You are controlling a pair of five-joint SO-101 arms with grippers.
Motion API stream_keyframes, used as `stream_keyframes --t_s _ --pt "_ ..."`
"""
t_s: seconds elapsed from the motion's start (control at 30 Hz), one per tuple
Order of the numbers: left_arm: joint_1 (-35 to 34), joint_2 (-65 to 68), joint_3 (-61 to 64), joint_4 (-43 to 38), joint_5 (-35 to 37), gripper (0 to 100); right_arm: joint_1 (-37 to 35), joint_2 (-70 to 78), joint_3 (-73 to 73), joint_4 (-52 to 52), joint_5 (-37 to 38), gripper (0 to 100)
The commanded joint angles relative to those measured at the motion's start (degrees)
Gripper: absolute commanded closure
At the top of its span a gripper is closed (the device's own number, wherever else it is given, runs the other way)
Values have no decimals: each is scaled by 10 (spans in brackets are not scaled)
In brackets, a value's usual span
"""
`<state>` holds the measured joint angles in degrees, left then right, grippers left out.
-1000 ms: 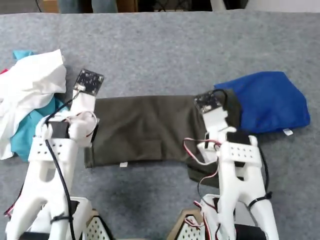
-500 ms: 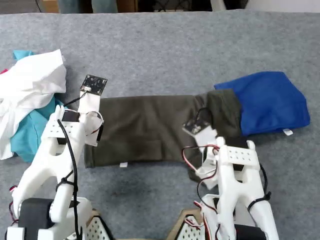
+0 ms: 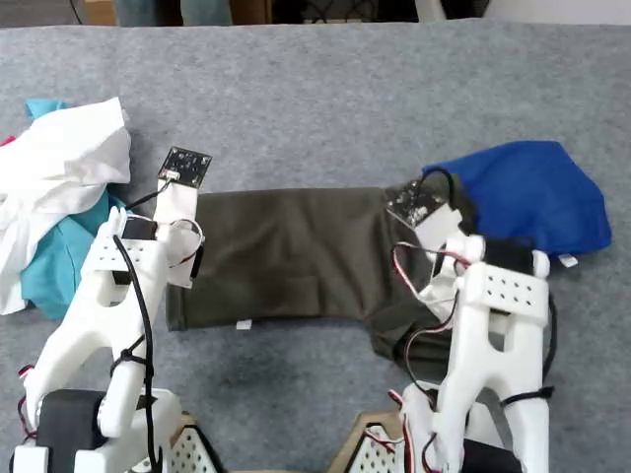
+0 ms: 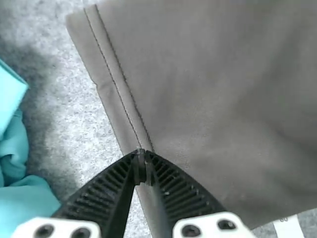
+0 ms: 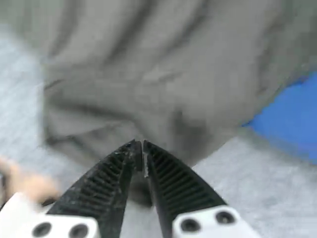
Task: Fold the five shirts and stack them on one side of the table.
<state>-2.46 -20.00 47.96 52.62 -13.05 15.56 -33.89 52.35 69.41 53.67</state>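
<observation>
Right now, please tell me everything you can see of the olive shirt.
The olive shirt looks like soft cloth, folded into a long band lying across the grey table. A stitched hem runs along one end, where the shut left gripper rests on it. The other end is bunched, meets the blue shirt, and lies under the right gripper.

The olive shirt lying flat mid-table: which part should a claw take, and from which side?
Take the olive shirt at its stitched hem, on the short end beside the teal shirt, coming from that end. The cloth lies flat, so only an edge offers a lip, and the doubled hem should hold firmly. The left claw rests shut exactly there.
</observation>
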Motion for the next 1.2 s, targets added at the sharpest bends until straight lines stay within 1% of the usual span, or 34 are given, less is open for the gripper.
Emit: stream_keyframes --t_s 0.0,0.07,0.17,0.27,0.4,0.5,0.63,0.77,0.83,0.9,1.0,1.1,1.17 --pt "0 -1 -24 -7 5 970 7 15 85 -154 4 984" --pt "0 -1 -24 -7 5 970 8 23 127 -176 7 984" --pt "0 -1 -23 -9 5 970 13 25 150 -165 7 984" --pt "0 -1 -24 -8 5 970 21 25 135 -104 9 984" --pt "0 -1 -22 -8 5 970 20 25 88 19 14 984" --pt "0 -1 -21 -8 5 970 19 25 78 81 66 984" --pt "0 -1 -21 -8 5 970 21 29 93 82 108 984" --pt "0 -5 -27 -7 5 970 23 24 65 44 111 984" --pt "0 -5 -46 -1 8 970 23 24 8 66 103 984" --pt "0 -3 -86 20 29 970 22 26 -65 86 74 984" --pt "0 0 -159 47 55 967 20 29 -159 89 29 984" --pt "-4 6 -200 49 78 965 18 29 -211 87 -1 984" --pt "-5 29 -209 52 101 930 18 29 -222 87 -7 984"
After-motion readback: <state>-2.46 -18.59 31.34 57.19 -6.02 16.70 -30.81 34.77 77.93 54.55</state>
